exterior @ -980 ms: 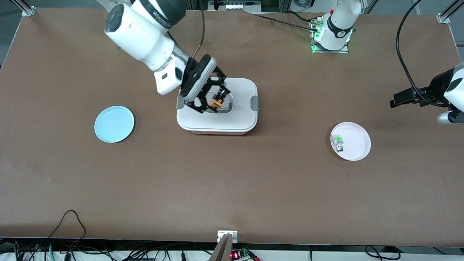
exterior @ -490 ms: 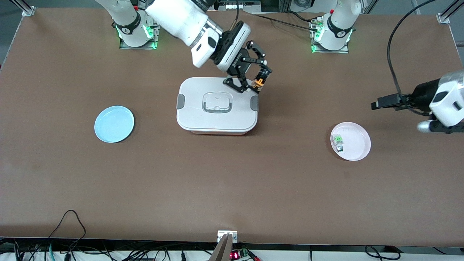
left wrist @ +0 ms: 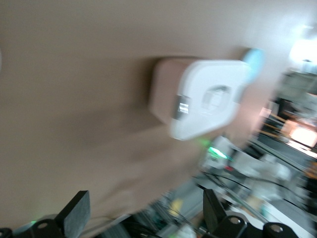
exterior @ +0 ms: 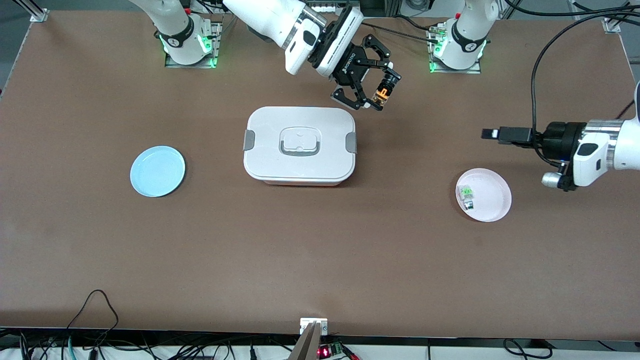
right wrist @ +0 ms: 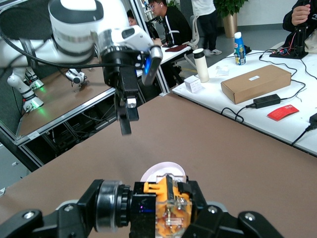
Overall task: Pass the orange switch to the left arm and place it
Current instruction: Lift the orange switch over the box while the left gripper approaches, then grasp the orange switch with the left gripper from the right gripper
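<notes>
A broad brown matte surface (exterior: 320, 260) fills the front view, its edge nearest the front camera lined with loose black cables. In the right wrist view, desks with a cardboard carton and seated people stand past the surface's end.

Mid-surface sits the large white rounded-rectangular lidded box (exterior: 299, 145) with grey side clips and a recessed handle; the left wrist view shows it too (left wrist: 208, 99), blurred. Wide bare brown stretches lie between it and both plates, and toward the front camera.

The white jointed right arm reaches from its base over the box's farther corner toward the left arm's end; its black right gripper (exterior: 376, 95) hangs above bare surface just off that corner, fingers clenched on the tiny orange-and-black push-button switch (exterior: 382, 92), seen close in its wrist view (right wrist: 166, 206). The left arm comes in from its end of the surface, its left gripper (exterior: 492, 134) slanting downward above the surface, over a spot farther from the camera than the pink plate, fingers spread apart.

A round pale-blue plate (exterior: 157, 171) lies toward the right arm's end. A round pale-pink plate (exterior: 492, 197) lies toward the left arm's end, holding a small green-and-clear switch (exterior: 466, 194).
</notes>
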Robot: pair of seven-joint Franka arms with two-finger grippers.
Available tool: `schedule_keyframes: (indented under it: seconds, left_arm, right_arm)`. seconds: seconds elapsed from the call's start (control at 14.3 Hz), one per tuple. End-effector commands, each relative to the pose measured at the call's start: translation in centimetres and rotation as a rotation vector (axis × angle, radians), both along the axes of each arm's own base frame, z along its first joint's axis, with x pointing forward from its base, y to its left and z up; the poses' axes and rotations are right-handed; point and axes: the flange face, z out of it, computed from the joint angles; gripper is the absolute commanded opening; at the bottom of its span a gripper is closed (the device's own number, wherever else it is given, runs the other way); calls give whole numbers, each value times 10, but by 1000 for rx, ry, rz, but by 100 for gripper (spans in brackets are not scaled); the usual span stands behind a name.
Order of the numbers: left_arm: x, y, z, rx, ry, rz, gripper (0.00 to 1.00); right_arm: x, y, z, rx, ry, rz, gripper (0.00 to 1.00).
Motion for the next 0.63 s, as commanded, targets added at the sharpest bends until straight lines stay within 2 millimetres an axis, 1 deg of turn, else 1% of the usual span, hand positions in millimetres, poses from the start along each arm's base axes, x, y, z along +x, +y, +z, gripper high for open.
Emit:
schedule_keyframes:
  seconds: [0.0, 0.07, 0.14, 0.21, 0.28, 0.42, 0.49, 0.56]
  left_arm:
    - [-23, -19, -35, -247, 107, 59, 100]
    - [-36, -28, -42, -311, 146, 86, 100]
    - [-46, -36, -40, -361, 167, 107, 100]
    - [-52, -49, -30, -398, 174, 113, 100]
    - [-54, -60, -18, -409, 196, 126, 100]
    - [-54, -69, 2, -429, 256, 174, 100]
    - [-54, -76, 2, -435, 257, 173, 100]
    - [-56, -87, 7, -431, 257, 164, 100]
  right_arm:
    - [4, 6, 3, 29, 0, -2, 0]
    - [3, 6, 3, 28, 1, -1, 0]
    - [3, 6, 3, 28, 1, -1, 0]
    - [3, 7, 3, 28, 2, 0, 0]
    - [3, 7, 4, 29, 2, 0, 0]
    - [3, 7, 5, 31, 1, -1, 0]
    - [3, 6, 4, 30, 3, -3, 0]
    - [4, 6, 5, 32, 2, -3, 0]
